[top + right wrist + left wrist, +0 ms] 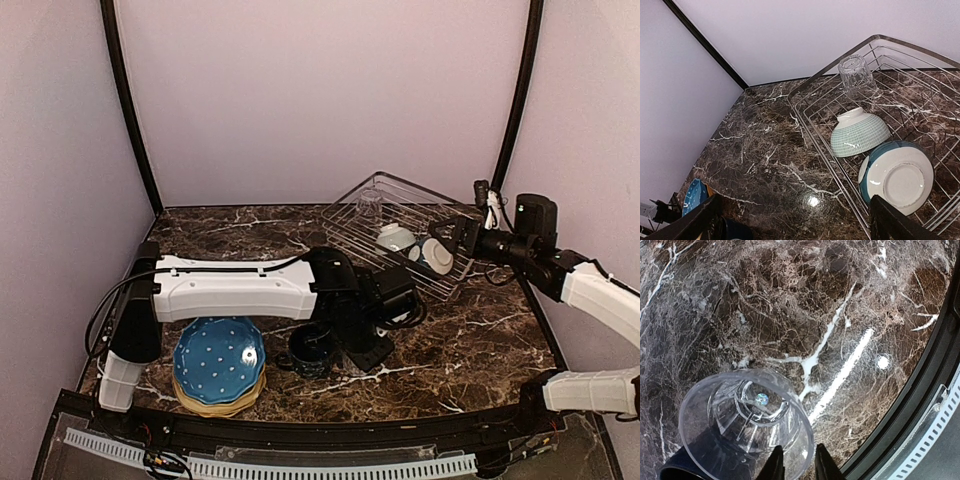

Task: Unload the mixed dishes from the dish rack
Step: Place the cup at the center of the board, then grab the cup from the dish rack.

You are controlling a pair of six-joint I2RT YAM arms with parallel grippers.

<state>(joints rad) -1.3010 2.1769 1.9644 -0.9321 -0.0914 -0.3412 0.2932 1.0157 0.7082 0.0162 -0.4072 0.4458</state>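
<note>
Setting a clear tumbler point(745, 425) on the marble table point(790, 315) seems to be the step in hand. The left gripper point(799, 450) points down, its jaws narrow on the rim, beside the navy mug point(312, 345). Next it must open and lift straight up. The right gripper point(795, 225), spread wide, faces the dish rack point(835, 64), which holds a ribbed bowl point(858, 132), a second bowl point(897, 177) and another tumbler point(856, 75).
</note>
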